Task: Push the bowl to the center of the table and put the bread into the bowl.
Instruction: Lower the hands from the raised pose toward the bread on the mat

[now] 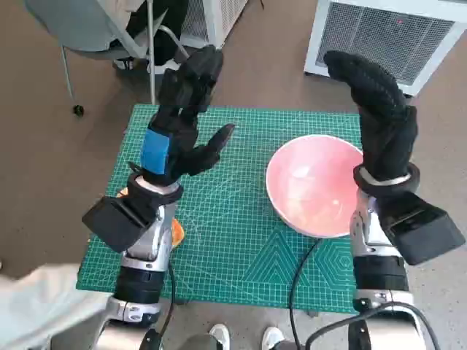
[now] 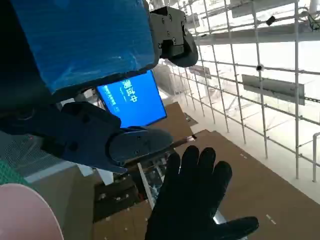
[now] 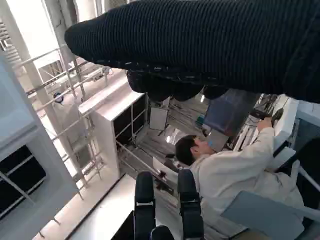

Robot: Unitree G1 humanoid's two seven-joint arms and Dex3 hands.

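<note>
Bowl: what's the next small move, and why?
Probably lower the right hand beside the pink bowl's outer rim to nudge it toward mat centre. The bowl sits at the green mat's right side, both hands are raised and hold nothing, and an orange item, maybe the bread, is mostly hidden under the left forearm.

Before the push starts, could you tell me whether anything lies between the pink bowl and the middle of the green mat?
Nothing visible does. The pink bowl sits toward the right side of the green cutting mat, and the stretch of mat beside it toward the centre is bare. The left hand and right hand are both raised, holding nothing.
</note>
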